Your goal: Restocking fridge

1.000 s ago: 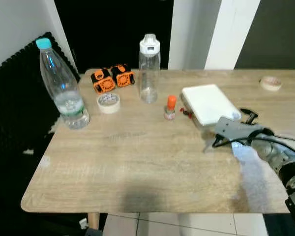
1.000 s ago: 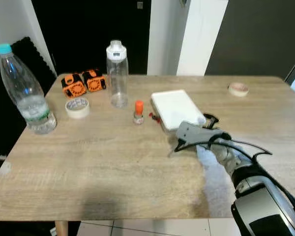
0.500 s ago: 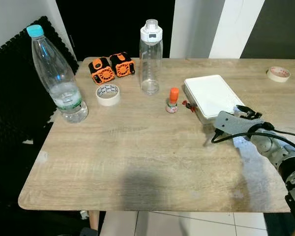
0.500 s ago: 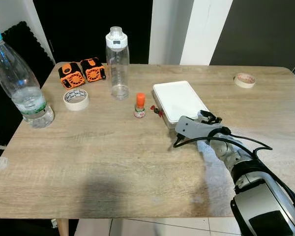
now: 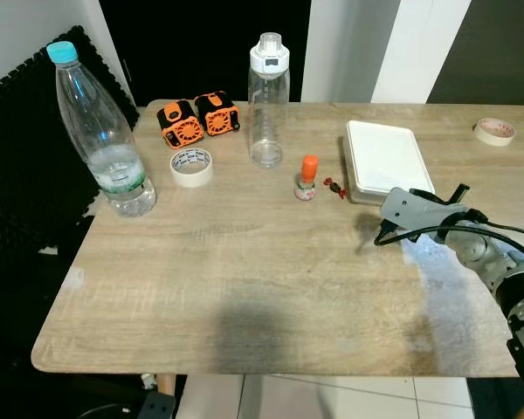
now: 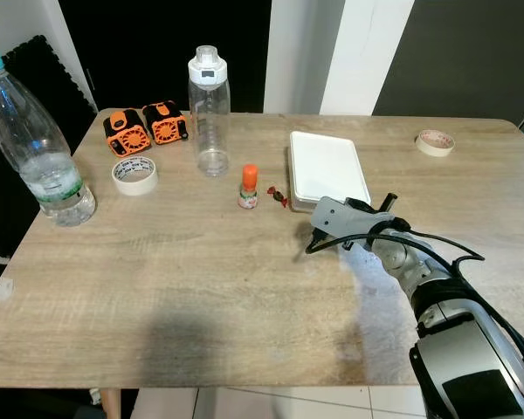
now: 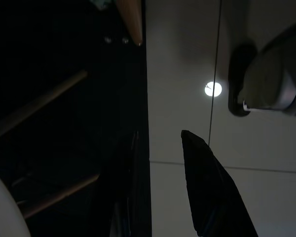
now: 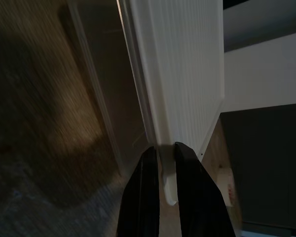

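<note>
big plastic water bottle (image 5: pixel 100 131) far left on the wooden table (image 5: pixel 227 279), then orange fans (image 5: pixel 197 119), tape roll (image 5: pixel 192 167), clear flask (image 5: pixel 267 101), tiny orange-capped bottle (image 5: pixel 306 177). right gripper (image 8: pixel 161 160) pinched onto the near edge of the white container (image 5: pixel 384 157). left gripper (image 7: pixel 160 143) hanging open over floor.

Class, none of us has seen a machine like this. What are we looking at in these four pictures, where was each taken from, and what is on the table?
It is a walking robot with two arms. Two pictures come from cameras in its head, two from its wrists. On the wooden table stand a large water bottle, a clear flask, two orange gadgets, two tape rolls and a small orange-capped bottle. The right gripper pinches the near edge of a flat white box. The left gripper hangs over the floor.
</note>
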Robot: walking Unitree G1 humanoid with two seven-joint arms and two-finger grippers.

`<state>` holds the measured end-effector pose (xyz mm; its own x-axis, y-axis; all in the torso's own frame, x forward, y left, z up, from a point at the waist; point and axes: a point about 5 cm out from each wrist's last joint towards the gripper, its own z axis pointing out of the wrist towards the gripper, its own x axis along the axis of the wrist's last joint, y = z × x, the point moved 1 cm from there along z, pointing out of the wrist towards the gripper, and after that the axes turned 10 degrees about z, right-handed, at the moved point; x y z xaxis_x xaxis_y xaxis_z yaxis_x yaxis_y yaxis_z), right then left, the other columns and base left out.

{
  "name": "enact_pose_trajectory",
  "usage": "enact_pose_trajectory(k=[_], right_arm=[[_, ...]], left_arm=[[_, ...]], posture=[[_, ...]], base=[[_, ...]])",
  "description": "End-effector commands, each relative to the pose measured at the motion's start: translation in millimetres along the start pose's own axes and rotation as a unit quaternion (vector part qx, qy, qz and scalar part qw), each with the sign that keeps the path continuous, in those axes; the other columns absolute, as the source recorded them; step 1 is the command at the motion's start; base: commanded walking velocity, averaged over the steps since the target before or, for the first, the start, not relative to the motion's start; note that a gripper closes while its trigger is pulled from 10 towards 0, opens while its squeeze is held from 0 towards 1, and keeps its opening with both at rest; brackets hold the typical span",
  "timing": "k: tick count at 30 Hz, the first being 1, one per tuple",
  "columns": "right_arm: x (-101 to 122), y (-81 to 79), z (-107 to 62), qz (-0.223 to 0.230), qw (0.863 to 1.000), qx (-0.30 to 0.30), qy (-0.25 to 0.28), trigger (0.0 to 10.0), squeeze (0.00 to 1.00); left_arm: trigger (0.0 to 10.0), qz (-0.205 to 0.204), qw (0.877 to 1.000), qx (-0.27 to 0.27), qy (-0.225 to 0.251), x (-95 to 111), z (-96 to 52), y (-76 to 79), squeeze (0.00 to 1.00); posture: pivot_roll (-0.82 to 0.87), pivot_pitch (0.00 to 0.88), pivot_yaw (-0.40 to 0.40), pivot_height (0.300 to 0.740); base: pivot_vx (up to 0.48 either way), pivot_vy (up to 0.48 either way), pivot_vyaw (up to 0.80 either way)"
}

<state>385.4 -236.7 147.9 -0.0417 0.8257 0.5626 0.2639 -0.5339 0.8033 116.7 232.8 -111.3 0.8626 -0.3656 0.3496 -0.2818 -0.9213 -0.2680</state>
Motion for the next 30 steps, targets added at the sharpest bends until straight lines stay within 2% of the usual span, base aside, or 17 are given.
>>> enact_pose_trajectory(k=[1, 5, 10, 13, 14, 15, 16, 17, 20, 23, 25, 27, 28, 30], right_arm=[[9, 9.2, 0.9, 0.022, 0.999, -0.007, 0.028, 0.0, 0.00], [21, 29.3, -0.8, 0.039, 0.997, -0.031, 0.066, 0.0, 0.00], [29, 39.3, -2.7, 0.042, 0.994, -0.036, 0.091, 0.0, 0.00], [39, 62.9, -8.6, 0.027, 0.991, -0.061, 0.115, 0.0, 0.00], [39, 62.9, -8.6, 0.027, 0.991, -0.061, 0.115, 0.0, 0.00], [43, 75.0, -12.1, 0.024, 0.989, -0.078, 0.124, 0.0, 0.00], [43, 75.0, -12.1, 0.024, 0.989, -0.078, 0.124, 0.0, 0.00], [53, 96.1, -20.2, 0.016, 0.983, -0.104, 0.149, 0.0, 0.00], [57, 102.2, -22.7, 0.013, 0.981, -0.111, 0.158, 0.0, 0.00], [70, 116.0, -30.0, 0.005, 0.974, -0.129, 0.188, 0.0, 0.00], [70, 116.0, -30.0, 0.005, 0.974, -0.129, 0.188, 0.0, 0.00], [103, 132.8, -44.8, 0.014, 0.954, -0.140, 0.264, 0.0, 0.00], [124, 131.4, -52.9, 0.031, 0.942, -0.114, 0.314, 0.0, 0.00], [153, 118.7, -65.0, 0.055, 0.920, -0.049, 0.384, 0.0, 0.00]], left_arm=[[10.0, -0.006, 1.000, -0.002, -0.008, -3, -0.2, 1.7, 0.00], [10.0, -0.011, 1.000, 0.000, -0.002, 4, 1.1, 1.4, 0.00], [10.0, -0.012, 1.000, 0.001, -0.002, 6, 1.4, 0.6, 0.00], [10.0, -0.018, 1.000, 0.006, -0.002, 7, 1.7, -2.4, 0.00], [10.0, -0.018, 1.000, 0.006, -0.002, 7, 1.7, -2.4, 0.00], [10.0, -0.020, 1.000, 0.008, -0.003, 7, 1.8, -3.4, 0.00], [10.0, -0.020, 1.000, 0.008, -0.003, 7, 1.8, -3.4, 0.00], [10.0, -0.028, 1.000, 0.013, -0.005, 7, 1.8, -5.4, 0.00], [10.0, -0.031, 0.999, 0.014, -0.005, 8, 1.9, -6.3, 0.00], [10.0, -0.036, 0.999, 0.018, -0.005, 9, 2.0, -8.6, 0.00], [10.0, -0.036, 0.999, 0.018, -0.005, 9, 2.0, -8.6, 0.00], [10.0, -0.038, 0.999, 0.021, -0.003, 11, 2.2, -10.7, 0.00], [10.0, -0.039, 0.999, 0.022, -0.002, 12, 2.4, -11.5, 0.00], [10.0, -0.040, 0.999, 0.023, -0.001, 13, 2.6, -12.3, 0.00]], posture=[[0.05, 0.042, -0.042, 0.740], [0.05, 0.015, -0.038, 0.740], [0.04, 0.004, -0.036, 0.740], [0.04, 0.000, -0.032, 0.740], [0.04, 0.000, -0.032, 0.740], [0.04, 0.000, -0.028, 0.740], [0.04, 0.000, -0.028, 0.740], [0.04, 0.000, -0.027, 0.740], [0.04, 0.000, -0.028, 0.740], [0.04, 0.000, -0.029, 0.740], [0.04, 0.000, -0.029, 0.740], [0.04, 0.000, -0.024, 0.740], [0.03, 0.000, -0.023, 0.740], [0.03, 0.000, -0.024, 0.740]], base=[[0.000, 0.000, 0.00], [0.000, 0.000, 0.00], [0.000, 0.000, 0.00], [0.000, 0.000, 0.00], [0.000, 0.000, 0.00], [0.000, 0.000, 0.00], [0.000, 0.000, 0.00], [0.000, 0.000, 0.00], [0.000, 0.000, 0.00], [0.000, 0.000, 0.00], [0.000, 0.000, 0.00], [0.000, 0.000, 0.00], [0.000, 0.000, 0.00], [0.000, 0.000, 0.00]])
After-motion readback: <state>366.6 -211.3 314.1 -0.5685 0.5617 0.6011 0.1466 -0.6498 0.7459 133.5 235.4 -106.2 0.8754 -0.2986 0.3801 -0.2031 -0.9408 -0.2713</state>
